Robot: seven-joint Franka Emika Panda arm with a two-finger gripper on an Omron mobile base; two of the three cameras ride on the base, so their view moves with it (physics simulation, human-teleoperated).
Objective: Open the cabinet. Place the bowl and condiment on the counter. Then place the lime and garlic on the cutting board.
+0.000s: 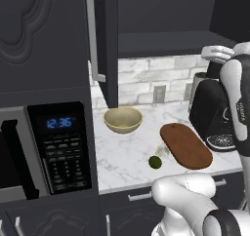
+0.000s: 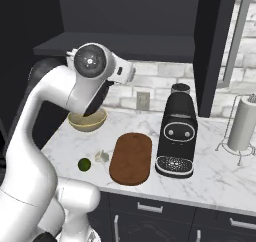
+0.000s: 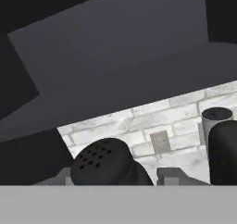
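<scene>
Condiment [image 3: 102, 162] sits at 6 o'clock in hand view, between fingertips of gripper [image 3: 113, 179], just below open cabinet [image 1: 105, 45] shelf. Jaws flank bottle; cannot tell if pads clamp it, so check grip before you descend. Bowl [image 1: 123, 119] on counter [image 1: 122, 157], at 10 o'clock of cutting board [image 1: 186, 145]. Lime [image 1: 155, 162] and garlic [image 1: 162, 150] at board's 8 o'clock. Lower bottle upright onto bare marble between bowl and board. Avoid coffee machine [image 2: 177, 136].

The robot's glossy white arm [image 2: 35, 151] has rounded, tubular segments. Dark grey bands mark its joints. A round silver-grey cap [image 2: 90, 61] closes one joint.
</scene>
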